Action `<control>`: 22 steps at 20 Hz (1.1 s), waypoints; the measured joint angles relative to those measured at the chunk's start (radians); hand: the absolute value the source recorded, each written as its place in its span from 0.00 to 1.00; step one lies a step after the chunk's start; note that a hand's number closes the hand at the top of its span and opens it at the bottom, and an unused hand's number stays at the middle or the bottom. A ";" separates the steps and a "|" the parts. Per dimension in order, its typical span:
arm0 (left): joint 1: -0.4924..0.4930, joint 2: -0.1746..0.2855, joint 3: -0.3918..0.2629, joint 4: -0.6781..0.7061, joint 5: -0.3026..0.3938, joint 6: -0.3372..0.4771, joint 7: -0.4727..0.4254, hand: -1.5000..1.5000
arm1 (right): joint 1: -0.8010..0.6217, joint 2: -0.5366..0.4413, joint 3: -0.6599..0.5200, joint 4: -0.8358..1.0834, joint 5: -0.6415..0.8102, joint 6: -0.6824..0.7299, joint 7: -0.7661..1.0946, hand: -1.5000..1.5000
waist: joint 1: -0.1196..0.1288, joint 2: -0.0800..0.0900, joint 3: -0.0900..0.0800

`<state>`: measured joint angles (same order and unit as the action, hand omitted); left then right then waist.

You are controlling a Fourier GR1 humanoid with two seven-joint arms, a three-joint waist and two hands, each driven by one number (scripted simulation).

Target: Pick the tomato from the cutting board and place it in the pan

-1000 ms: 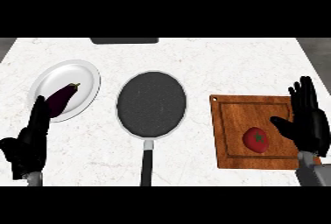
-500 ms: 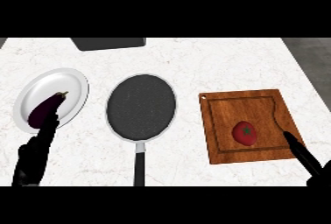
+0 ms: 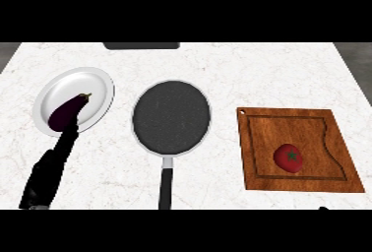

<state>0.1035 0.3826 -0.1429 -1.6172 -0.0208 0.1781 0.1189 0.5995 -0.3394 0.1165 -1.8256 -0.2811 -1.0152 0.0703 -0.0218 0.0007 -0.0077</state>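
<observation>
- Tomato (image 3: 288,157): red, green calyx facing up. Lies on the wooden cutting board (image 3: 320,184) at near right, in the board's near half and inside its groove. Nothing touches it.
- Right hand (image 3: 322,208): only a dark sliver at the view's lower edge, just off the board's near side. Cannot tell whether released or clenched.
- Left hand (image 3: 47,172): enters at lower left, fingers straight and close together, pointing away toward the plate. Released, grasping nothing. Fingertips reach the plate's near rim beside the eggplant; cannot tell whether they touch.
- Frying pan (image 3: 171,118): black, mid-counter, between plate and board and apart from both. Its handle (image 3: 166,187) runs straight back toward the near edge.
- Plate (image 3: 87,86): white, left of the pan and a little farther back.
- Eggplant (image 3: 65,113): dark purple, lies on the plate's near half, stem end toward the plate's middle.
- Counter (image 3: 254,74): white marble.
- Dark flat object (image 3: 141,45): at the far edge, cut off by the view; cannot tell what it is.
</observation>
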 measured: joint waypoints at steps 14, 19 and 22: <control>-0.040 -0.028 -0.010 0.003 -0.025 -0.018 0.026 0.50 | -0.030 -0.524 0.000 -0.373 0.086 0.088 0.707 0.00 | 0.040 0.006 0.004; -0.049 -0.031 0.005 0.021 -0.028 -0.033 0.022 0.50 | -0.182 -0.618 0.003 -0.362 0.073 0.152 0.912 0.00 | 0.041 0.005 0.005; -0.061 -0.042 0.001 0.033 -0.036 -0.037 0.025 0.50 | -0.258 -0.673 0.014 -0.351 0.051 0.200 1.001 0.00 | 0.042 0.005 0.005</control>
<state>0.0420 0.3411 -0.1419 -1.5844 -0.0567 0.1408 0.1435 0.3413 -1.0126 0.1306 -2.1763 -0.2298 -0.8149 1.0708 0.0200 0.0054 -0.0023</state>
